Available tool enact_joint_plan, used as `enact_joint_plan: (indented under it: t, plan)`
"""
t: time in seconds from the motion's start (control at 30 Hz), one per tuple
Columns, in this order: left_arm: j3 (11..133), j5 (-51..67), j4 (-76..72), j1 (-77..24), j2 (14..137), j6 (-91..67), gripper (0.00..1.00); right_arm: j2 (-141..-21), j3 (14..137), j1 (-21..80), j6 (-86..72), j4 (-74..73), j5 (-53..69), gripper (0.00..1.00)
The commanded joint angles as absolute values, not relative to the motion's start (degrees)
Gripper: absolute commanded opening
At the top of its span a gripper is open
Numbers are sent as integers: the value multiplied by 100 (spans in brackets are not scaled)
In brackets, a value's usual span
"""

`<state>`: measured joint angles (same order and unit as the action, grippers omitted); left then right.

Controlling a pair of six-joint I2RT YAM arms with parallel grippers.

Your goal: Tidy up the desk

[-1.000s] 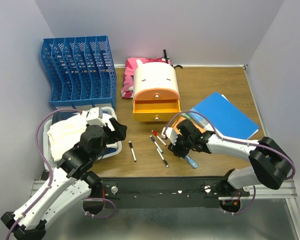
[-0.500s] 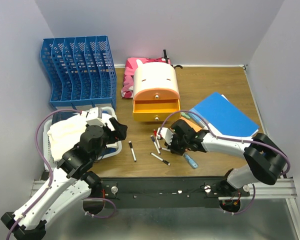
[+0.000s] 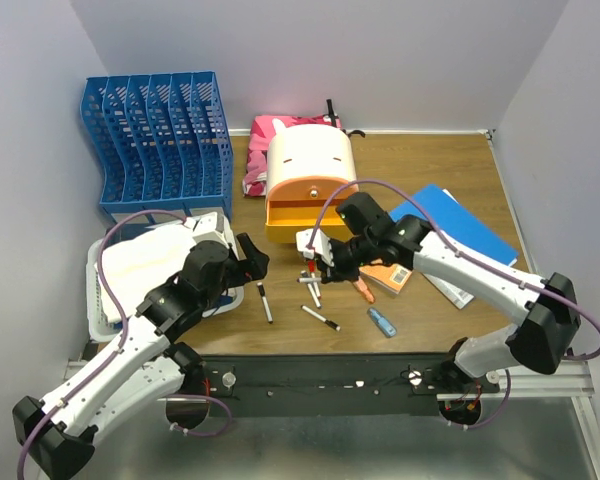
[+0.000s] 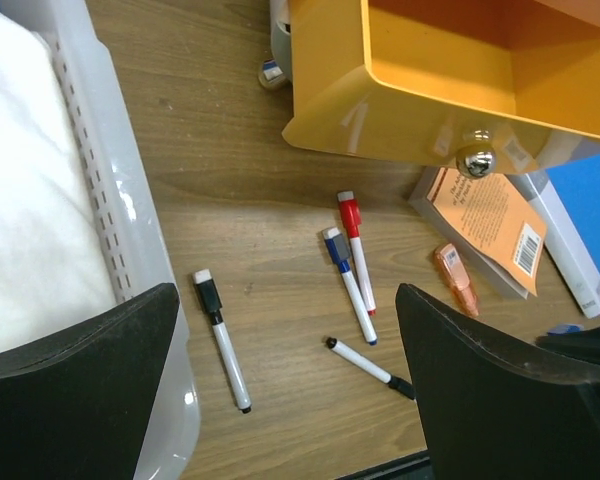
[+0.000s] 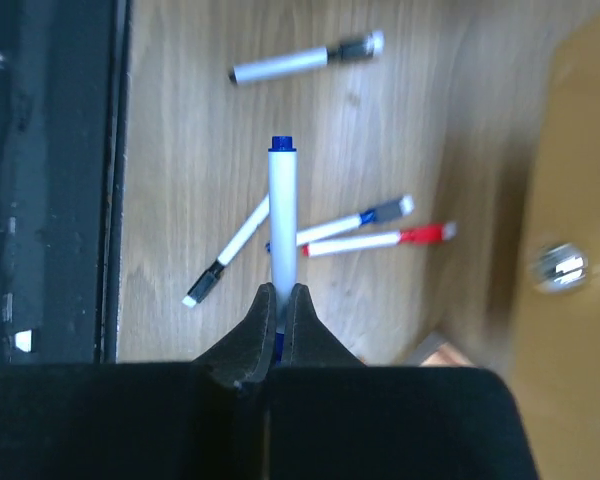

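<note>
1. A black rail (image 3: 310, 382) runs along the near edge of the desk (image 3: 430, 165), a brown wood-grain top shut in by pale walls.
2. Just past the rail, loose pens lie on the wood: a black-capped marker (image 3: 264, 301), and a red marker (image 4: 356, 250) and a blue marker (image 4: 349, 287) lying side by side.
3. The left gripper (image 3: 252, 262) hovers beside a white tray (image 3: 98, 322) holding a cloth (image 3: 145, 262). Its fingers are spread wide, with nothing between them.
4. The right gripper (image 3: 318, 262) hangs over the pens, pinched tight on a blue-tipped marker (image 5: 282, 215), which points straight out from the fingers.
5. To the right, an orange book (image 3: 388, 276) rests against a blue folder (image 3: 462, 236).
6. Farther back stands an orange drawer box (image 3: 312, 188) with its lower drawer pulled out, and at the far left a blue file rack (image 3: 155, 130).
</note>
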<state>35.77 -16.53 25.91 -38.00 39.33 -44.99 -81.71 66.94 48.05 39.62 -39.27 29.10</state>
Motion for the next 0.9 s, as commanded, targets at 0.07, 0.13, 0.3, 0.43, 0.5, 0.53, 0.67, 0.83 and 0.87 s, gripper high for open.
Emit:
enact_joint_plan:
  t: [0.07,0.13,0.3,0.43,0.5,0.53,0.67,0.83,0.87]
  plan:
    - [3595,-1152,2320,-3779,3990,-4333,99,-8366,8137,4659,4720,-5123,3656,1]
    - [3595,-968,2312,-3779,4060,-4281,99,-8455,8480,4501,4729,-5142,3507,1]
    - [3691,-756,2355,-3779,4315,-4201,99,-8771,9333,4105,4746,-5036,3182,1]
    - [3823,-607,2434,-3779,4631,-4113,98,-8999,9589,3771,4807,-4905,3076,1]
    - [3902,-510,2443,-3779,4728,-4052,98,-9052,9554,3727,4834,-4773,2980,1]
    - [3928,-484,2452,-3779,4824,-4034,97,-9070,9528,3692,4834,-4720,2945,1]
    - [4025,-325,2478,-3779,5062,-3999,95,-9219,9422,3621,4816,-4457,2786,3]
    - [4139,-246,2566,-3841,5352,-3982,91,-9360,9282,3525,4658,-4254,2663,7]
    - [4157,-263,2593,-3841,5379,-3990,91,-9378,9229,3507,4641,-4202,2663,9]
